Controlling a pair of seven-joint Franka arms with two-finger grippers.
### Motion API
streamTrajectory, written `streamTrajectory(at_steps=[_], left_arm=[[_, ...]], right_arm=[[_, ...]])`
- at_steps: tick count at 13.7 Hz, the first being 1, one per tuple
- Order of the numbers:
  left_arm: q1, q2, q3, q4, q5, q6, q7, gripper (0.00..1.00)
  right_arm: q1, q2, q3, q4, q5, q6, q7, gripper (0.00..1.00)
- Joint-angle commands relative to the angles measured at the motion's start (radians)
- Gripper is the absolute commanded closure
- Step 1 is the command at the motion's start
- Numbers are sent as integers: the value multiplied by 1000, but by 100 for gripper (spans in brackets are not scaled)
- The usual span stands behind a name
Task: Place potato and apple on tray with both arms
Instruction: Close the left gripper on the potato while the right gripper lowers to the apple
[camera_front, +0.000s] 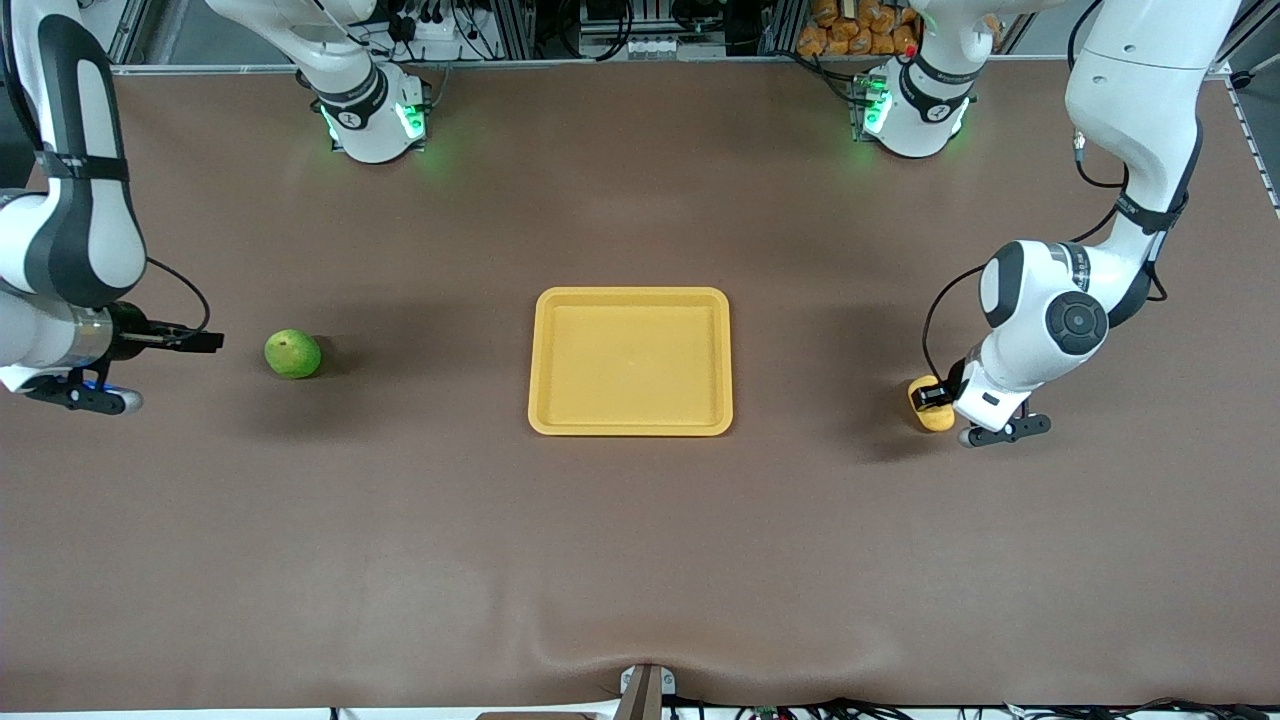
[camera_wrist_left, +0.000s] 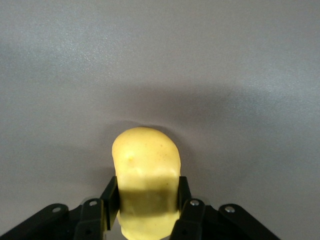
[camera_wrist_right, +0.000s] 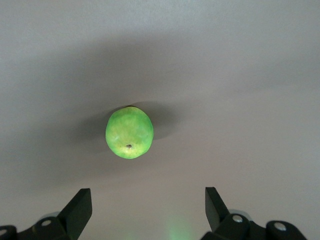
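Left hand (camera_front: 935, 397) clenched across the smooth, firm potato (camera_wrist_left: 146, 182) near the counter's left-arm edge; right hand (camera_wrist_right: 148, 210) spread wide short of the round, roll-prone apple (camera_front: 293, 354), best pinched across its middle.

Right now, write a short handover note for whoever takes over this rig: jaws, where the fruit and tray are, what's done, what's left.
Left gripper: jaws shut on the potato, at the table toward the left arm's end.
Right gripper: jaws open, short of the apple, not touching it.
Apple lies on the table toward the right arm's end.
Tray sits mid-table with nothing in it.
Done: potato gripped.
Left: carry the potato to the tray, grasp the apple, place it too.
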Motion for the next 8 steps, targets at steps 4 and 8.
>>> streamTrajectory(at_steps=[4,8], left_arm=[[-1,-18,-3,-6,0,12,-2,100],[0,-64,-55,9,-2,-37,-11,100]], right_arm=[[-9,-22,13,-109,27,96,6,0],[-9,-21,13,-160,58,180,6,0]])
